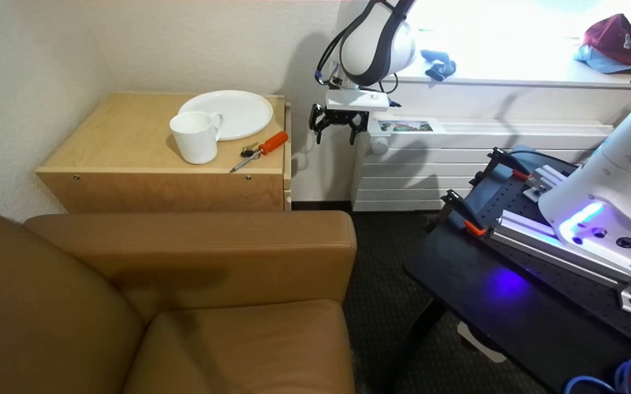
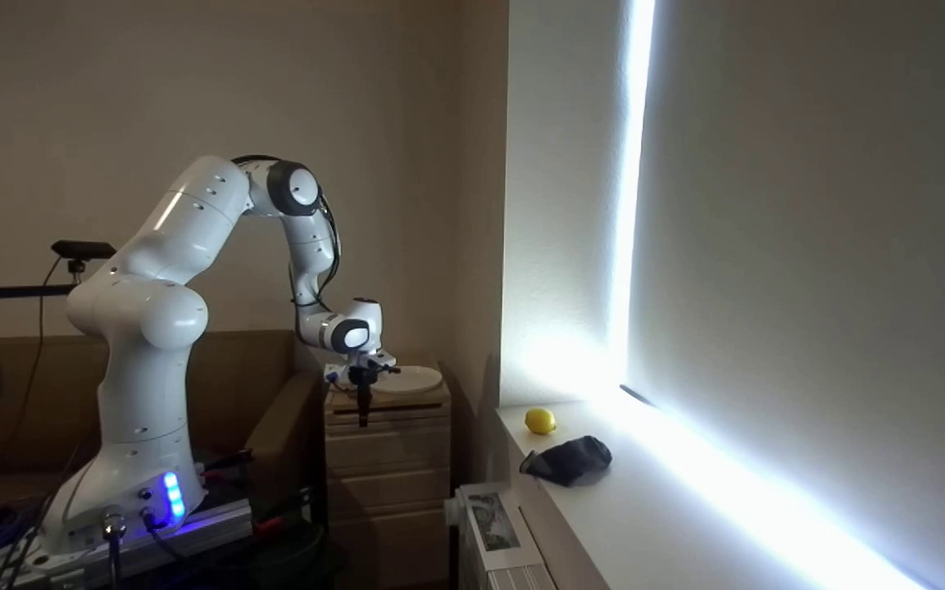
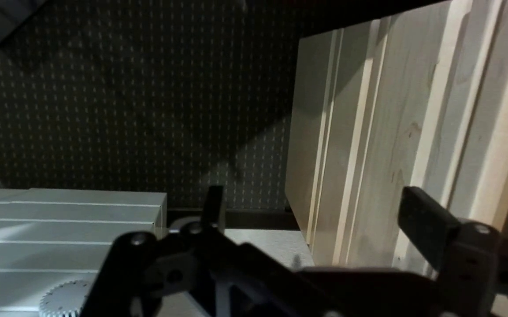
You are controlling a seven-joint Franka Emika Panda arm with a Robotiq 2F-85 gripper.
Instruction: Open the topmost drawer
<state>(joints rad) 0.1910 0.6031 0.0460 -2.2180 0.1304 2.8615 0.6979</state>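
In an exterior view the couch [image 1: 238,241] is nearest. Beyond it stands the cabinet [image 1: 129,131], the top drawer [image 1: 287,164] at its upper front, close against it. On top are a screwdriver [image 1: 273,143], a mug [image 1: 196,141], then a plate [image 1: 241,112]. Near the drawer, but apart, hangs the gripper [image 1: 335,140], pointing down, jaws spread wide, holding nothing.

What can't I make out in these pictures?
Inside of the topmost drawer: in an exterior view, hidden by its front, itself partly covered by the gripper.
Lower side of the cabinet: in an exterior view, hidden behind the sofa's armrest.
Badge on the maroon cap: in an exterior view, too small.
The cabinet's upper part: in the wrist view, cut off by the right edge.
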